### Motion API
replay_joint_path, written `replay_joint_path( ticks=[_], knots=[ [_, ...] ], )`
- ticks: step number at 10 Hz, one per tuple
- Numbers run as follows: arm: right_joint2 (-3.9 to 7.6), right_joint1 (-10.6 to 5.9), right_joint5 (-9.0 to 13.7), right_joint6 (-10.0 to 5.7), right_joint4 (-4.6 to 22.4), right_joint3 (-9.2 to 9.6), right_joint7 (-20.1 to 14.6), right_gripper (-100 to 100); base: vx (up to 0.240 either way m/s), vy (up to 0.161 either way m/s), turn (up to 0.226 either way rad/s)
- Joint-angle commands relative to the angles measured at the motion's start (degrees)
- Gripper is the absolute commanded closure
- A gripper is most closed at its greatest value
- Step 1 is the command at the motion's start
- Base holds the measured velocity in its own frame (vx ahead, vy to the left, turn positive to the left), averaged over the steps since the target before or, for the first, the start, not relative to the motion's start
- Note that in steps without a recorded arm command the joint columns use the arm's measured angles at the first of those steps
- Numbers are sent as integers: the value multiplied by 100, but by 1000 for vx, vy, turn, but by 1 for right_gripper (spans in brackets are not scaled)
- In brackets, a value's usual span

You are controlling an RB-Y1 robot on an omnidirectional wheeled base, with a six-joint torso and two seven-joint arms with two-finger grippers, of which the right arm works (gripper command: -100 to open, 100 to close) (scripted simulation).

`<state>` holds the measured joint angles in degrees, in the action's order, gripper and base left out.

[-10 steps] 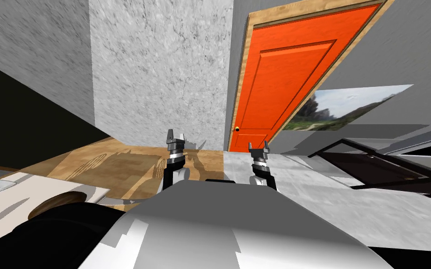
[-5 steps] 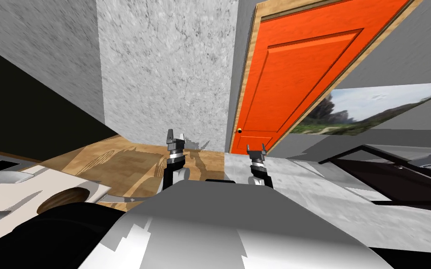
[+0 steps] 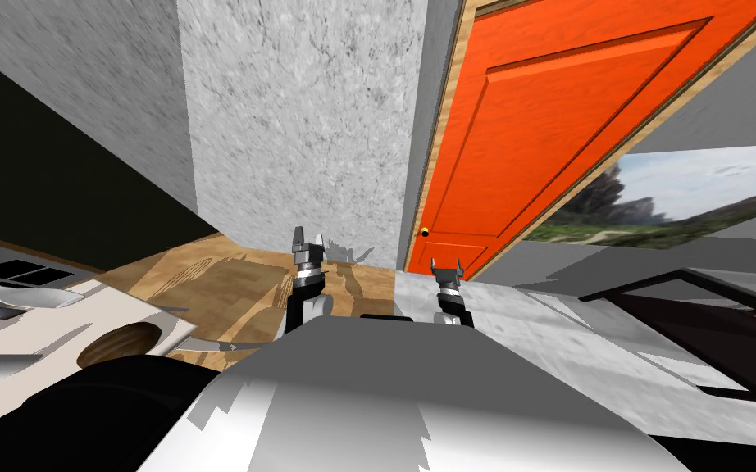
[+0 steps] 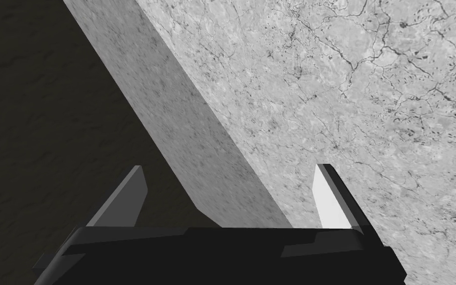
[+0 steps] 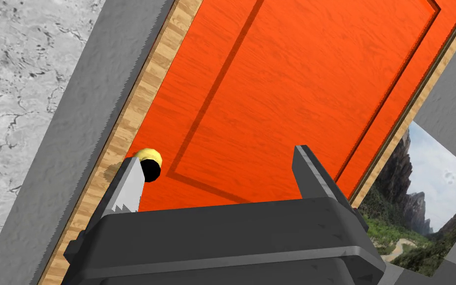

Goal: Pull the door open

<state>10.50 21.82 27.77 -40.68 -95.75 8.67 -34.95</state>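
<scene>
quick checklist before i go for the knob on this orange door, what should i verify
1. Door shut in its wooden frame: ok.
2. Right gripper open: ok, its fingers stand apart.
3. Knob centred between those fingers: not ok, it sits at one fingertip, off to the side.
4. Contact with the knob: cannot tell.
5. Left gripper out of the way: ok, open, facing the grey wall beside the door.
</scene>
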Motion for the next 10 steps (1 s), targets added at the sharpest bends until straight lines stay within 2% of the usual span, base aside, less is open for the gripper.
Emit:
replay_joint_path(
  ticks=[1,10],
  knots=[
    [42,-31,151,-44,174,48,-199,-100,84,-38,108],
    [255,-298,922,-403,1320,330,-1219,-100,90,-46,92]
  ],
)
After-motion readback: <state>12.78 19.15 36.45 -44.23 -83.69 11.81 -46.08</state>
